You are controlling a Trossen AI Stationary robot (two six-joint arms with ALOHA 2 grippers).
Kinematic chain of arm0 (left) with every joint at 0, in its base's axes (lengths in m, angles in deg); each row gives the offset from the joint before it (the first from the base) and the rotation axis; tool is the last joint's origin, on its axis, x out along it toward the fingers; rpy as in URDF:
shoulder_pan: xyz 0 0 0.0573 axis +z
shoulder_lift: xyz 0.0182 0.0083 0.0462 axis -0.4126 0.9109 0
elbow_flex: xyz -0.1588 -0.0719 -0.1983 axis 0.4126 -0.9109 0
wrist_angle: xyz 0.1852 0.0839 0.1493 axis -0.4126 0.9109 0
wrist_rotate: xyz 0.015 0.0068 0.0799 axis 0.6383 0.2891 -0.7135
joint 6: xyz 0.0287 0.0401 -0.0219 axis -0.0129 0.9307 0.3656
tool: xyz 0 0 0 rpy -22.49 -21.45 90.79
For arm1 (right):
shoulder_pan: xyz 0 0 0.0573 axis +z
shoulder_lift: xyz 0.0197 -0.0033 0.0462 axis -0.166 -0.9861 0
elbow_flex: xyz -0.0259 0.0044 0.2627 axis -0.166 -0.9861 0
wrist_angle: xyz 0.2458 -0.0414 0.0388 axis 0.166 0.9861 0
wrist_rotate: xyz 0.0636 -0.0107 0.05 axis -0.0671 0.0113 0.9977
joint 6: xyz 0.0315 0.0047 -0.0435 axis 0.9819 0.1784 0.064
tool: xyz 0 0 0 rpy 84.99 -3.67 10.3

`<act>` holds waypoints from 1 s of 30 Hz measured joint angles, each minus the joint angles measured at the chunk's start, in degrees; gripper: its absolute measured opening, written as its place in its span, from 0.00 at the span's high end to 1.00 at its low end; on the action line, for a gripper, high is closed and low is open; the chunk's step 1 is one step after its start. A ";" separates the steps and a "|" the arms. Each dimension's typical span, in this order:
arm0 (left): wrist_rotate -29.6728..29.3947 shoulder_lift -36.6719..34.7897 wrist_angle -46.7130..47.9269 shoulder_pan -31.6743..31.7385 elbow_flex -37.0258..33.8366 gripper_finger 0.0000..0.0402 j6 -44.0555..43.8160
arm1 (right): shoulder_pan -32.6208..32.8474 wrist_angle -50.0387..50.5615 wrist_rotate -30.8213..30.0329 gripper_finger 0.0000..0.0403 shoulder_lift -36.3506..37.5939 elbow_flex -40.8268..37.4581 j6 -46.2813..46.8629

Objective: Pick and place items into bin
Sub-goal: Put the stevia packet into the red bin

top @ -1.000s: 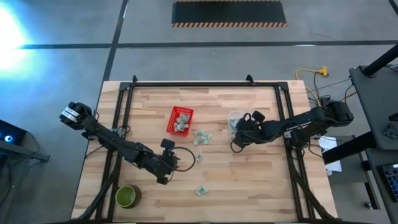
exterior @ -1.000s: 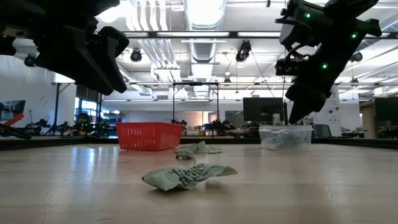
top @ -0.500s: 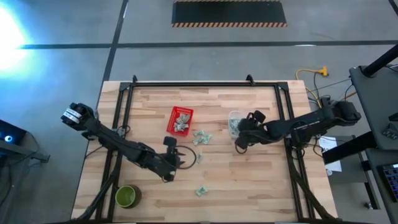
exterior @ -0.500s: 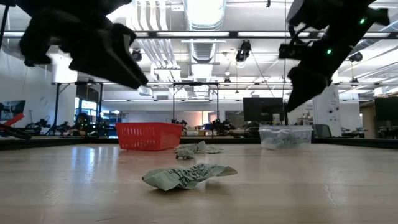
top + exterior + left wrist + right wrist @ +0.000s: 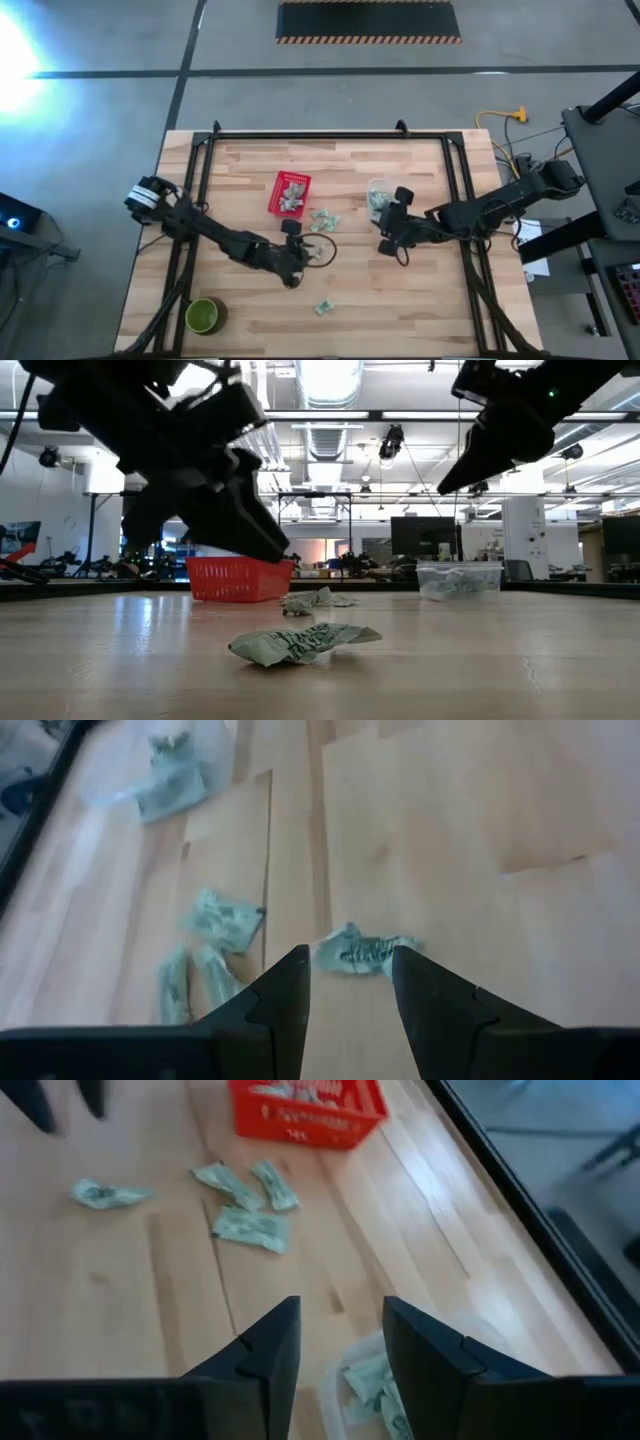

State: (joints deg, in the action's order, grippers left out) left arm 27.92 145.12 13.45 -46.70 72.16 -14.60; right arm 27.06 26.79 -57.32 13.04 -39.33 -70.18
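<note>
- The left gripper (image 5: 303,262) hangs above the middle of the wooden table (image 5: 400,310); its two fingers (image 5: 283,995) stand apart with nothing between them
- Seen from the left wrist, one crumpled green-and-white packet (image 5: 364,951) lies on the wood just ahead of those fingertips, not touching them
- The right gripper (image 5: 386,228) hovers near a clear plastic container (image 5: 376,193); its jaws are parted and empty in the right wrist view (image 5: 340,1342)
- That container holds a few packets (image 5: 372,1382)
- The red basket (image 5: 289,193) sits at the table's middle with several packets inside
- Three loose packets (image 5: 323,221) lie together just beside the basket, on the side facing the clear container
- Another packet (image 5: 324,307) lies alone nearer the front edge, well apart from the rest
- A round green bowl (image 5: 204,316) stands at the front left corner
- The packets carry dark print, too small to read; no brand or label is legible anywhere
</note>
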 joint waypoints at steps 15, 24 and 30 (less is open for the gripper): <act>12.21 4.57 -4.55 5.16 0.76 0.68 -5.44 | 3.27 -3.78 0.43 0.70 -0.06 0.00 -4.56; 16.22 7.63 -5.76 6.42 0.69 0.68 -5.48 | 3.27 -3.75 0.43 0.72 -0.06 0.00 -4.34; 18.32 8.62 -7.41 7.36 0.81 0.68 -5.52 | 3.27 -3.65 0.43 0.74 -0.06 0.00 -4.25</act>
State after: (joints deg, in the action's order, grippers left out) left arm 46.24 153.74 6.04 -39.33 72.96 -20.12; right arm 30.33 23.14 -56.89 12.98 -39.33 -74.43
